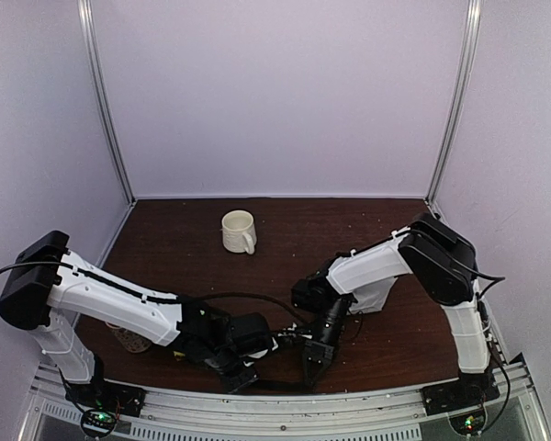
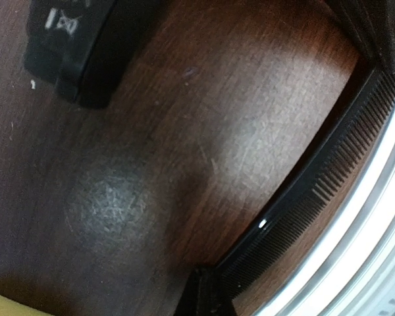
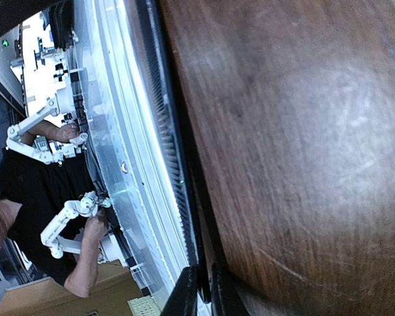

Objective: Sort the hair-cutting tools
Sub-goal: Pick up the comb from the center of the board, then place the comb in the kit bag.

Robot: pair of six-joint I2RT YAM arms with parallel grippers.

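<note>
**Nipping the black comb (image 3: 179, 164) at the table's near lip**
Lies flat along the near edge of the scuffed dark wooden table (image 1: 349, 230), just beside the metal rail (image 1: 285, 404). Sits pinched by the spine in the right gripper (image 3: 203, 296), with the left gripper (image 1: 243, 375) pressed together by the far end, hold there impossible to tell. Calls for a slow, level lift, sparing the teeth. Shows a cream mug (image 1: 239, 231) well back, amid pale lilac walls (image 1: 275, 92).

Both arms (image 1: 119, 299) low, jaws closed.
</note>
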